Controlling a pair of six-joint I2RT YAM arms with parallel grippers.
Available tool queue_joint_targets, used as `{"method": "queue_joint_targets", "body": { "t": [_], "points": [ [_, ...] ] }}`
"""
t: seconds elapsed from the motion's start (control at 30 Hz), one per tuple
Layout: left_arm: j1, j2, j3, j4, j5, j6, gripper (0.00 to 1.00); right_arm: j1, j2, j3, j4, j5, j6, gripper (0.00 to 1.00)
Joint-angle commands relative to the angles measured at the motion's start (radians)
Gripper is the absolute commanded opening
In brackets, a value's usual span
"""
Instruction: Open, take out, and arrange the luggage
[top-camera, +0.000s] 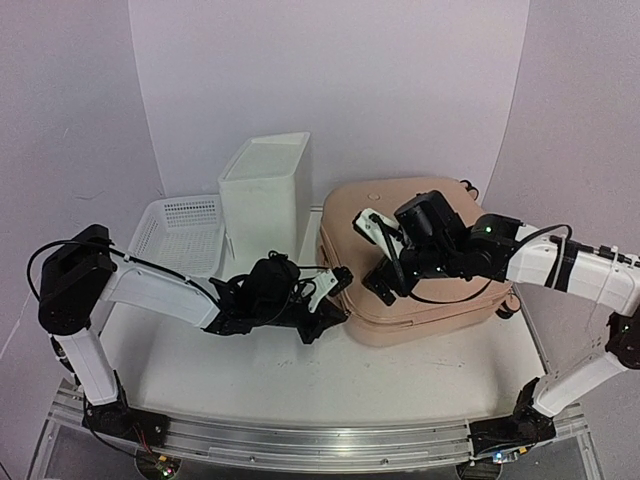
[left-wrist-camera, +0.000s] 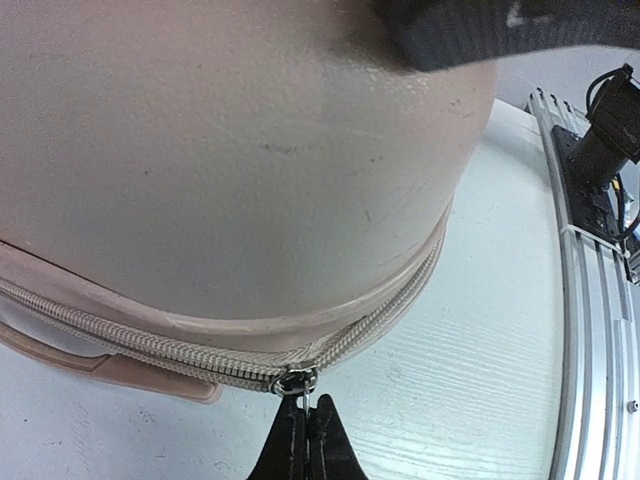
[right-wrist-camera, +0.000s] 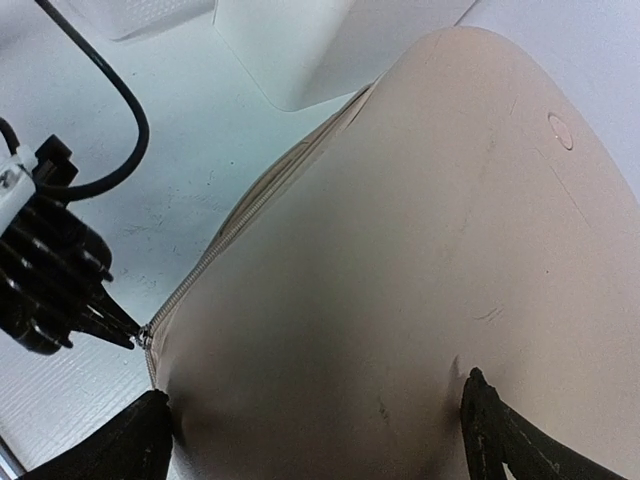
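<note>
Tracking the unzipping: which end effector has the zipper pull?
The left end effector, shut on the zipper pull of the luggage; the right end effector is over the lid, wide open.

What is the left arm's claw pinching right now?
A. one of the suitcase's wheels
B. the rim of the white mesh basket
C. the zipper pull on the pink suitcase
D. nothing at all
C: in the left wrist view the left gripper is closed on the small metal zipper pull at the seam of the pink suitcase.
</note>
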Motion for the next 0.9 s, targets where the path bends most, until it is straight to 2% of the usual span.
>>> {"method": "queue_joint_targets", "body": {
  "t": [0.0, 0.07, 0.13, 0.23, 0.33, 0.43, 0.57, 0.73, 0.87],
  "points": [
    [-0.187, 0.004, 0.107, 0.04, 0.176, -0.013, 0.0, -0.098, 0.11, 0.032, -0.118, -0.008, 0.064, 0.98],
    [-0.229, 0.069, 0.182, 0.044, 0.013, -0.056, 0.0, -0.099, 0.143, 0.057, -0.119, -0.023, 0.103, 0.98],
    [-0.24, 0.116, 0.234, 0.055, -0.055, -0.058, 0.0, -0.098, 0.164, 0.082, -0.135, -0.043, 0.108, 0.98],
    [-0.231, 0.098, 0.211, 0.06, -0.178, -0.067, 0.0, -0.104, 0.121, 0.1, -0.226, -0.029, 0.025, 0.98],
    [-0.206, 0.036, 0.133, 0.061, -0.186, -0.056, 0.0, -0.17, -0.011, 0.063, -0.321, -0.087, -0.106, 0.98],
    [-0.164, -0.016, 0.064, 0.06, -0.16, -0.063, 0.0, -0.182, -0.176, -0.028, -0.379, -0.151, -0.366, 0.98],
    [-0.058, -0.082, -0.016, 0.053, -0.076, -0.112, 0.0, -0.182, -0.308, -0.096, -0.393, -0.157, -0.614, 0.98],
    [0.011, -0.129, -0.039, 0.001, -0.034, -0.053, 0.0, -0.182, -0.242, -0.115, -0.256, -0.192, -0.776, 0.98],
    [0.031, -0.136, -0.022, -0.049, 0.015, -0.055, 0.0, -0.18, -0.107, -0.05, -0.222, -0.219, -0.797, 0.98]
  ]
}}
